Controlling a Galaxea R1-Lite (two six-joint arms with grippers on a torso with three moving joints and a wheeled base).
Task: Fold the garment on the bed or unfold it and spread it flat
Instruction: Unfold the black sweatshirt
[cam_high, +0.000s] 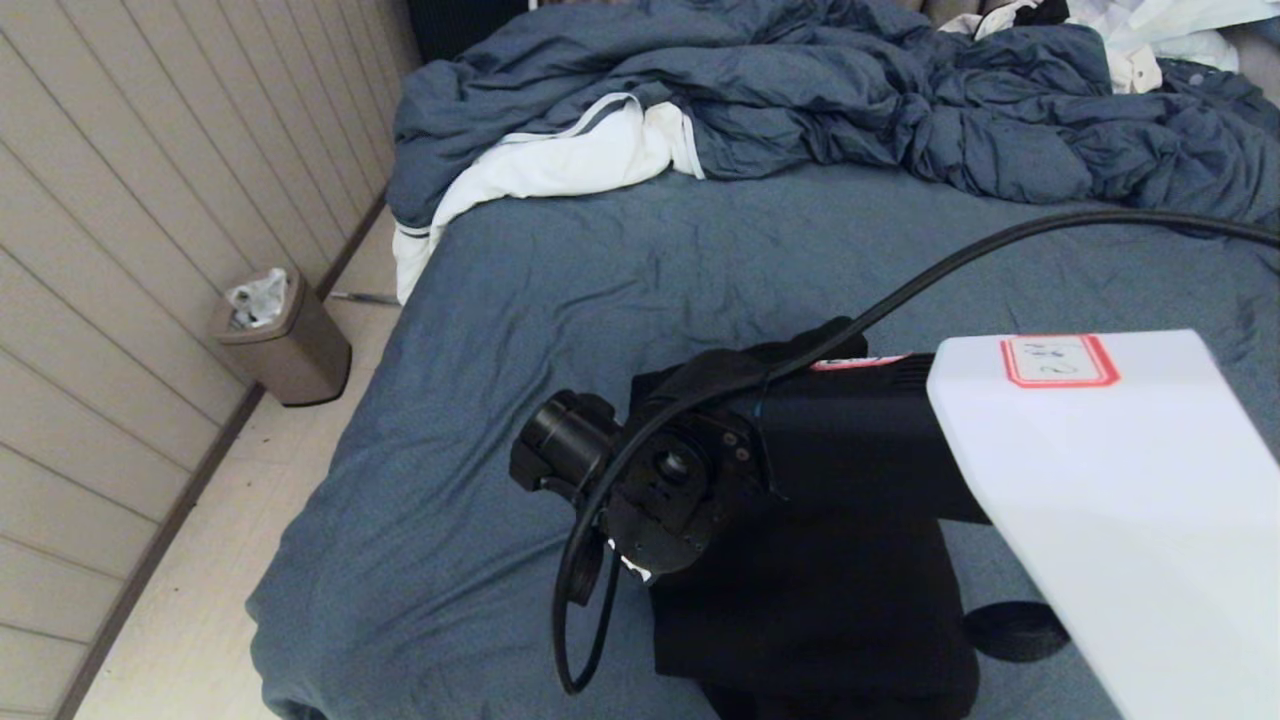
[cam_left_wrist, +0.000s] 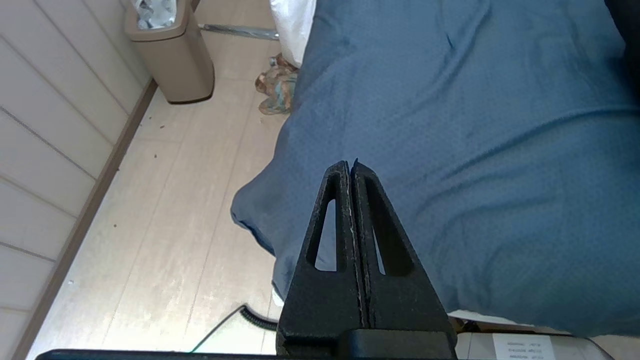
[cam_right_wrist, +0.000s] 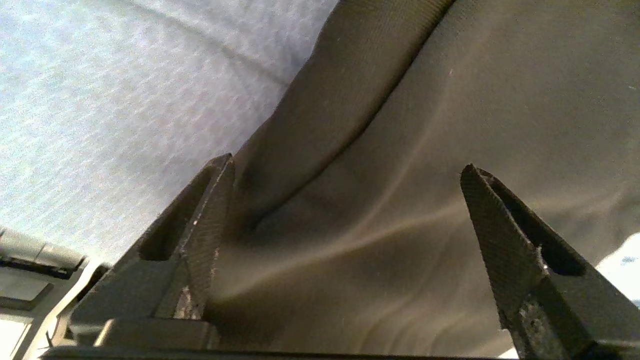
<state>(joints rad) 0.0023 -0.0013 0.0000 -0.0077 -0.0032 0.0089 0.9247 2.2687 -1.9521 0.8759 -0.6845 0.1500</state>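
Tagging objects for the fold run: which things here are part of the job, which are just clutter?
Job:
- black hoodie, folded
- bed
- right claw, open over the hoodie

Lying about:
- rumpled duvet
- white cloth
- bin on the floor
- left claw, shut, parked

Head view: high above the bed (cam_high: 620, 260), facing forward and down, wall at nine o'clock. Left wrist view: further off, over the bed's near corner and floor. Right wrist view: very close over the garment (cam_right_wrist: 400, 150). Shared throughout: blue-grey sheet.
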